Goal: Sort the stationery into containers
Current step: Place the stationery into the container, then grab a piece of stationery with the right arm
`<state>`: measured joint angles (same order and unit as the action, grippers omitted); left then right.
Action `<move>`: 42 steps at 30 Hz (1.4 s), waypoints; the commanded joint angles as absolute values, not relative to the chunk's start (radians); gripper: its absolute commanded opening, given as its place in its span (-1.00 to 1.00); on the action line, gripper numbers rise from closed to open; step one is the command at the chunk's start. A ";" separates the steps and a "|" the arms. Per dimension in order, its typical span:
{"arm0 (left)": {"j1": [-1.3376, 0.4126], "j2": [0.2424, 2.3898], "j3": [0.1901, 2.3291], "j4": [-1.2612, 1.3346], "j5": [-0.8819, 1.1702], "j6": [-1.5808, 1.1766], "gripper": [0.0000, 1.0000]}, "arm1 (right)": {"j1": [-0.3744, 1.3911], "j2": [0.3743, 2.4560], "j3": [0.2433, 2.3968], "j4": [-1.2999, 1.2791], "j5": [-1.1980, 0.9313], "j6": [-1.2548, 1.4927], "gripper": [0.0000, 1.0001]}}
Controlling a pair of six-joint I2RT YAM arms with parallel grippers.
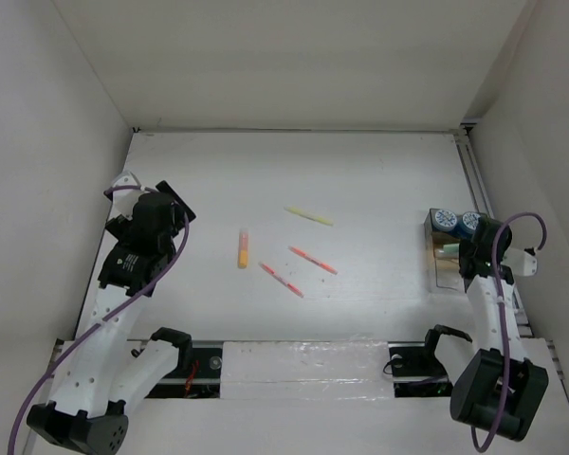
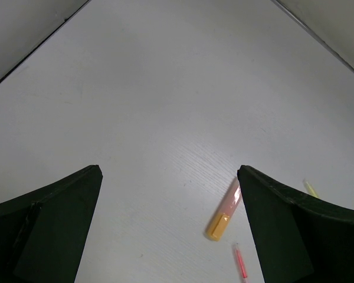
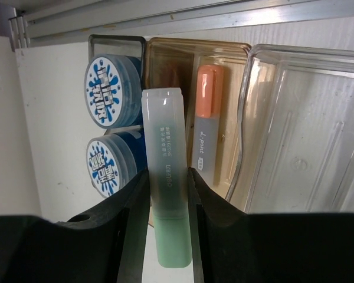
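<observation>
Right tool (image 3: 166, 180) is gripping green marker (image 3: 163, 130) over tray (image 3: 295, 147) at worktop's (image 1: 360, 180) right edge | left tool (image 2: 169, 174) is hanging open near left edge | marker is clear of rolls (image 3: 109, 82); releasing here should be dropping it beside orange marker (image 3: 207, 118).

Clear glossy plastic tray (image 3: 301, 135); frosted plastic green marker (image 3: 167, 177); matt white table (image 2: 165, 88).

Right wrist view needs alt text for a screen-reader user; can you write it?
The right gripper pinches a pale green capped marker above a clear compartmented plastic tray. An orange-capped grey marker lies in its tan-tinted compartment, with two round blue-and-white patterned rolls just left of that.
</observation>
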<state>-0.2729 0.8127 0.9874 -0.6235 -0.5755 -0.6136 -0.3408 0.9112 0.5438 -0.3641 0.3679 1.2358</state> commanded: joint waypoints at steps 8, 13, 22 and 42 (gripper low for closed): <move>-0.267 0.816 0.983 -0.588 -0.565 -0.595 1.00 | -0.360 0.943 0.526 -0.279 0.402 1.238 -0.32; -0.267 0.816 0.983 -0.588 -0.555 -0.595 1.00 | -0.360 0.943 0.526 -0.259 0.393 1.216 0.39; -0.267 0.807 0.983 -0.588 -0.555 -0.586 1.00 | -0.348 0.931 0.549 -0.128 0.194 1.004 0.86; -0.218 0.793 1.031 -0.785 -0.828 -0.840 1.00 | 0.768 1.731 1.549 -0.346 0.282 0.445 0.76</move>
<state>-0.2630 0.8444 0.9878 -0.6960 -0.7113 -0.7235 0.6582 1.5585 1.3945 -0.1894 0.2684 0.5571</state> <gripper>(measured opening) 0.997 0.881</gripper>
